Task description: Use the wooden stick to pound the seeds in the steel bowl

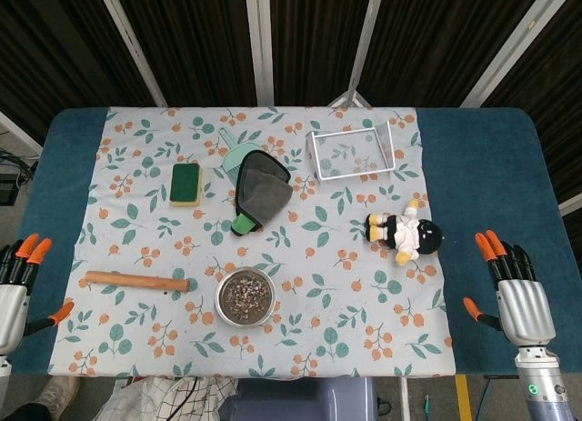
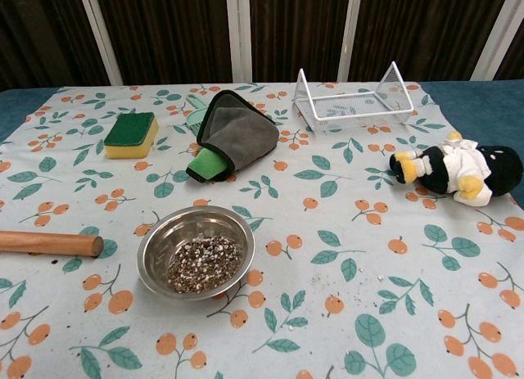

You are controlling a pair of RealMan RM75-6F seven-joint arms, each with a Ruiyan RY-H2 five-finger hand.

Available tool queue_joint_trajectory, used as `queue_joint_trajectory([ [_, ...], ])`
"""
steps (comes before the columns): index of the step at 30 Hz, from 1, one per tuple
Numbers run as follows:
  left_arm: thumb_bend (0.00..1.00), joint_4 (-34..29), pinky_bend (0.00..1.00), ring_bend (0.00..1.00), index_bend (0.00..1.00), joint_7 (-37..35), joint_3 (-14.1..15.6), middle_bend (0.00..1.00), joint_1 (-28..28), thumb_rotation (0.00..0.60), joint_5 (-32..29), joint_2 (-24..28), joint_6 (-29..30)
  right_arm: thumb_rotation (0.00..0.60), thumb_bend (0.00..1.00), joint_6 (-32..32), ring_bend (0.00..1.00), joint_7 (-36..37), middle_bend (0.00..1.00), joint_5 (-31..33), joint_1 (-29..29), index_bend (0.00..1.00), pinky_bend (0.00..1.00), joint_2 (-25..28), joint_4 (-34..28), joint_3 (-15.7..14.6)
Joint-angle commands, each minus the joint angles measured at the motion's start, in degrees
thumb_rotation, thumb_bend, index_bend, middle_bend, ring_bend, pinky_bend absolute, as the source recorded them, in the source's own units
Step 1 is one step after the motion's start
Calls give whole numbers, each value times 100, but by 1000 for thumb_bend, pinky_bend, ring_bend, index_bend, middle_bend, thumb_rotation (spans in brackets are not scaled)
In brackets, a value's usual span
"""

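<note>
Head view looks straight down on a table (image 1: 482, 166) with a blue top and a cloth (image 1: 364, 285) printed with leaves and orange berries. The wooden stick (image 1: 136, 281) is long, round and light brown, and it lies flat near the front left of the cloth. Just to its right, not touching it, sits the steel bowl (image 1: 245, 296), round and shiny, with small speckled seeds (image 1: 245, 295) in the bottom. Only this view shows the hands. The left hand (image 1: 18, 289) is off the left edge of the cloth with its orange-tipped fingers spread and nothing in it. The right hand (image 1: 511, 289) is over the blue table on the right, also spread wide and holding nothing. Both are well away from the stick. The chest view shows no hands, but from its low angle you can see the bowl's sloping wall and the seeds heaped toward the front. It also shows that the wire rack (image 2: 354, 101) at the back has raised ends. Behind the bowl are a green and yellow sponge (image 2: 132, 134), a grey cloth over a green dustpan (image 2: 229, 137), and a black and white soft toy (image 2: 458, 170) lying on the right.
</note>
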Motion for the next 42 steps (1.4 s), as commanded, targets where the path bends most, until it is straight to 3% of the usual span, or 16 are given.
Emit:
queue_joint_trajectory([
  [1, 217, 10, 0, 0, 0, -9, -2, 0, 4, 600, 2, -3, 11, 600, 269, 10, 0, 2, 0, -7, -6, 0, 0, 2, -2, -4],
  [23, 177, -27, 0, 0, 0, 100, 13, 0, -67, 600, -60, -13, -178, 600, 269, -34, 0, 25, 0, 18, 5, 0, 0, 7, -16, -6],
  [30, 177, -195, 0, 0, 1, 508, 40, 1, -233, 600, -90, -17, -512, 600, 269, -26, 0, 60, 0, 20, -6, 0, 0, 23, -18, -9],
  [36, 183, -535, 0, 0, 113, 1120, 16, 104, -512, 600, -237, -62, -1030, 600, 269, -8, 0, 61, 0, -8, -15, 0, 0, 26, -22, -23],
  [40, 198, -650, 0, 0, 263, 1566, 7, 193, -701, 600, -346, -230, -1357, 600, 268, -26, 0, 111, 0, 21, -15, 0, 0, 34, -24, -16],
  [42, 213, -684, 0, 0, 289, 1782, 1, 220, -799, 600, -392, -346, -1510, 600, 269, -29, 0, 114, 0, 11, -11, 0, 0, 34, -22, -20],
])
